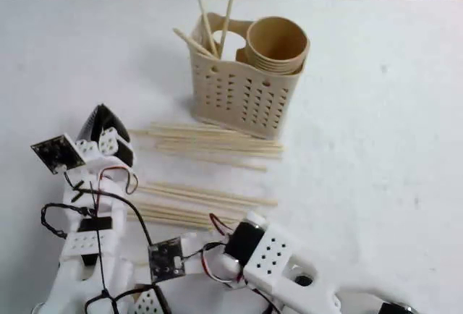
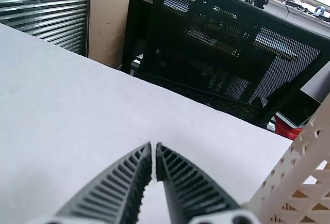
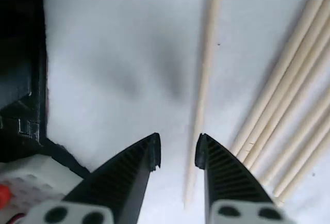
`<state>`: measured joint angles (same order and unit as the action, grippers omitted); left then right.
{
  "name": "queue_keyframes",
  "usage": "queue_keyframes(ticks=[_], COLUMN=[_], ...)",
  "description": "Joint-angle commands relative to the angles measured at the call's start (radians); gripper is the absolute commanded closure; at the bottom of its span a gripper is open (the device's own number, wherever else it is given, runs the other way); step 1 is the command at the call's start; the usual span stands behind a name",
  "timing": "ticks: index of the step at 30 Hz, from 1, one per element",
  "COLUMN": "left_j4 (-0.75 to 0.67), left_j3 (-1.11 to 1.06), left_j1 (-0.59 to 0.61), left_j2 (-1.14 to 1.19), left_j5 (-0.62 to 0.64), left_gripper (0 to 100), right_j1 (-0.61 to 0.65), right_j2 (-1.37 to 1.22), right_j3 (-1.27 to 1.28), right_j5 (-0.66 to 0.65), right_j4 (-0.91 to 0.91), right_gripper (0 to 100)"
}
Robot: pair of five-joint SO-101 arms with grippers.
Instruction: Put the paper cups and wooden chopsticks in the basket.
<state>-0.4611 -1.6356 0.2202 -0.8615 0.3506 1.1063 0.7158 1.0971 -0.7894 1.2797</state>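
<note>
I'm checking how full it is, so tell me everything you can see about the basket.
The basket is a cream, plastic-looking tub with rows of small holes in its walls. It stands upright on the white table, toward the far side. Inside, a stack of paper cups fills one end and three chopsticks lean at the other. More chopsticks lie on the table just in front of its base; whether they touch it is unclear.

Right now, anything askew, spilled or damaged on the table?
Nothing damaged. The basket stands upright with the stacked paper cups inside; the three chopsticks in it lean at different angles. The loose chopsticks lie on the table in front of it, with one stray chopstick apart from its bundle, below the open right hand.
</note>
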Motion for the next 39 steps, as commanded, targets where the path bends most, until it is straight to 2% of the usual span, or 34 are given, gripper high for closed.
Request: queue_keyframes(ticks=[1,7,12,17,22,29,39], left_j4=[-0.026,-0.026,-0.026,-0.026,-0.026,-0.026,-0.026], left_j3=[0.020,0.020,0.020,0.020,0.020,0.020,0.018], left_j1=[-0.002,-0.002,-0.002,-0.002,-0.002,-0.002,-0.002], left_j2=[-0.021,-0.021,-0.021,-0.021,-0.021,-0.021,-0.021], left_j5=[0.003,0.003,0.003,0.003,0.003,0.003,0.003], left_gripper=[95,95,95,95,95,95,95], right_j1=[0.013,0.004,-0.074,-0.122,-0.196,-0.414,-0.530], right_j2=[-0.024,-0.202,-0.283,-0.283,-0.275,-0.271,-0.269], right_j3=[-0.002,0.038,0.035,0.035,0.023,-0.115,-0.153], right_j5=[-0.032,-0.023,-0.023,-0.021,0.008,0.115,0.184], right_j4=[0.008,-0.203,-0.311,-0.318,-0.300,-0.239,-0.285], right_gripper=[87.2,87.2,87.7,98.1,98.2,98.2,98.1])
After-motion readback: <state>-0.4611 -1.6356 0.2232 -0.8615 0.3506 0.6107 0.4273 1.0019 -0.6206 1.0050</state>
